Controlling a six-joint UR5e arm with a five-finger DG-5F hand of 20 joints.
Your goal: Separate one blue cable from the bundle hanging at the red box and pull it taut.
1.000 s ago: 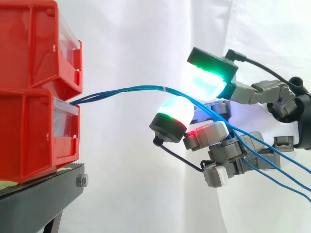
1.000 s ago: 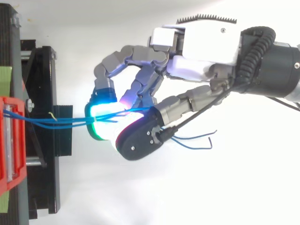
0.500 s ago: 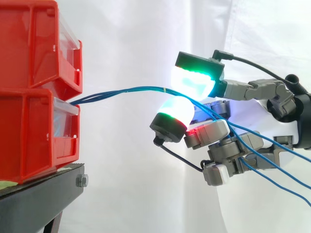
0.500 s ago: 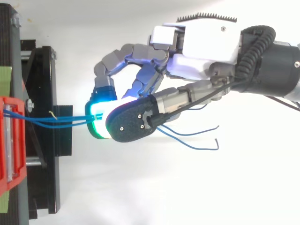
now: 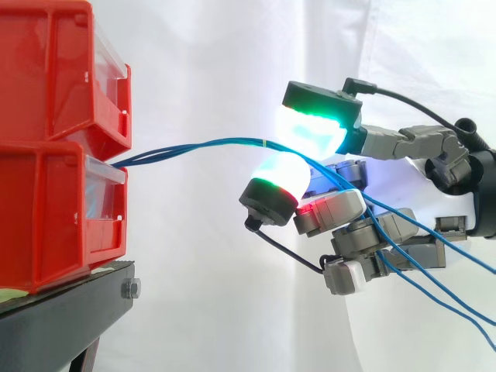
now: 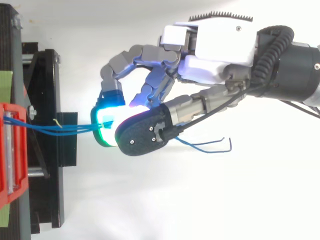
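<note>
Hand (image 6: pixel 220 50) pinches the blue cable bundle (image 5: pixel 201 144) between glowing pads (image 5: pixel 310 132). The thin, limp, probably slippery strands should be taken singly, mid-span.

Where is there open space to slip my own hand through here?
Free: below the blue cables, between the red bins and the hand; also above the cables, against the white curtain. Crowded: around the fingers pinching the cables, with strands trailing behind.
</note>
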